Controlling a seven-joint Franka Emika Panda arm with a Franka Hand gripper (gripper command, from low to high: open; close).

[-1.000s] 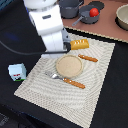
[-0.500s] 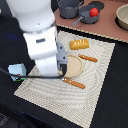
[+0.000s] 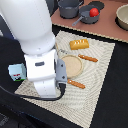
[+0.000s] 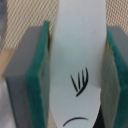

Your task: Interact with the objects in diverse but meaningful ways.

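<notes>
In the wrist view, a flat white fish-shaped piece (image 4: 80,45) with black drawn marks stands between the green pads (image 4: 42,70). My gripper (image 4: 77,67) is shut on it. In the exterior view the arm (image 3: 42,65) fills the left side and hides the fish piece. A golden bread loaf (image 3: 79,44) lies on the woven mat (image 3: 102,60). At the back, a red tomato (image 3: 93,12) sits in a dark pan, with a grey pot (image 3: 70,7) beside it. The white-and-blue milk carton (image 3: 17,71) stands off the mat at the exterior view's left.
A round tan plate (image 3: 72,65) sits mid-mat with an orange-handled utensil on each side (image 3: 88,58) (image 3: 76,84). A tan bowl (image 3: 122,16) stands at the back right on the brown counter. Black table surface surrounds the mat.
The arm has swung lower and toward the exterior view's near side, now looming over the mat's left part near the milk carton.
</notes>
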